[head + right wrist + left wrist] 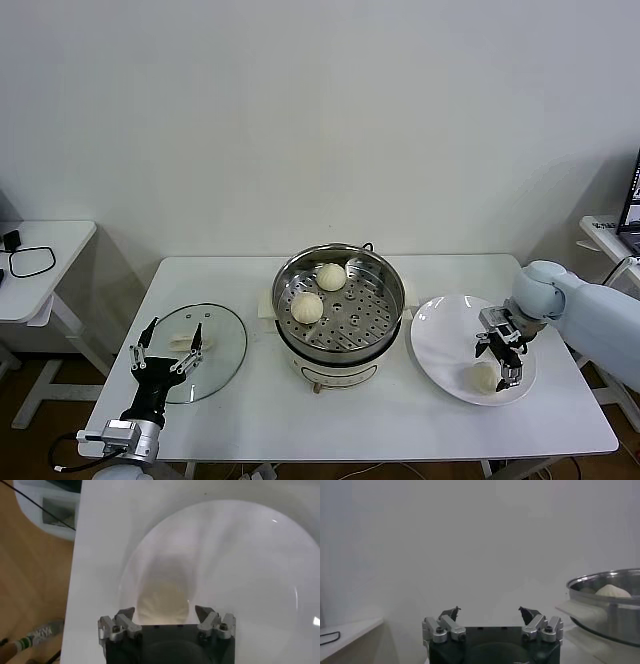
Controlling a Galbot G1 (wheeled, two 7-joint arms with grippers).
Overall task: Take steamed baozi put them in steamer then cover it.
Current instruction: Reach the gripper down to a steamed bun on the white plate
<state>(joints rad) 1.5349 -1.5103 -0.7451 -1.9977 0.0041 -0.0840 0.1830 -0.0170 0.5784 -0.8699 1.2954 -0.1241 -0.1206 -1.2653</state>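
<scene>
The steamer [372, 312] stands mid-table with two cream-white baozi inside, one at the back [331, 276] and one at the left [307, 306]. A third baozi [485, 377] lies on the white plate [440, 335] to the right. My right gripper [500, 362] is open just above this baozi; in the right wrist view the baozi [162, 600] lies between its spread fingers [165, 614]. My left gripper [170, 352] is open and empty over the glass lid [218, 352]. In the left wrist view the left gripper [490, 612] faces the wall, with the steamer [605, 605] at the right edge and a baozi [612, 590] showing over the rim.
A small cream-white lump [183, 342] sits at the lid between the left fingers; I cannot tell what it is. A side table [40, 265] with a black cable stands at the far left. The table's front edge [400, 455] is close to both arms.
</scene>
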